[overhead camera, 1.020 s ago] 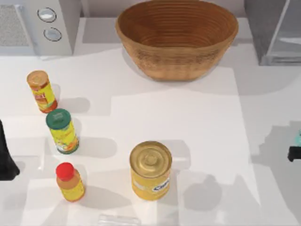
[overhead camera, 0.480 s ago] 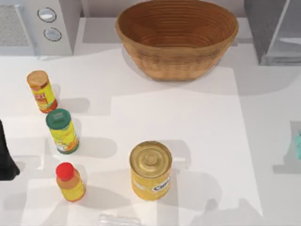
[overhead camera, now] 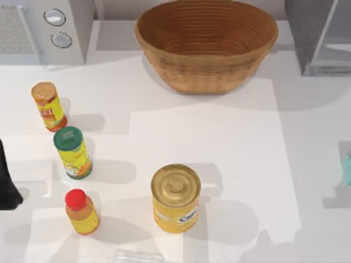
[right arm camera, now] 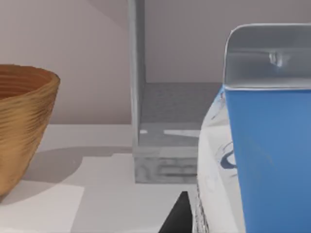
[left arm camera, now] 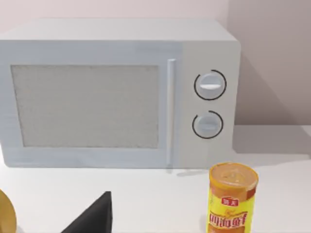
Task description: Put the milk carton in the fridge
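White table [overhead camera: 230,142] against a pale wall. Wicker basket [overhead camera: 206,44] at rear centre, microwave [overhead camera: 44,30] rear left, fridge [overhead camera: 321,35] rear right, door open. Milk carton [right arm camera: 262,145] close to the right wrist cam, facing the fridge. Right gripper: finger state can't tell. Left arm [overhead camera: 6,181] parked at table's left edge, fingers can't tell. Yellow can [overhead camera: 175,198] front centre.

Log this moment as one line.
right tool: beside blue-topped white milk carton, grip unclear | dark-grey fridge: open ahead | left tool: parked by microwave
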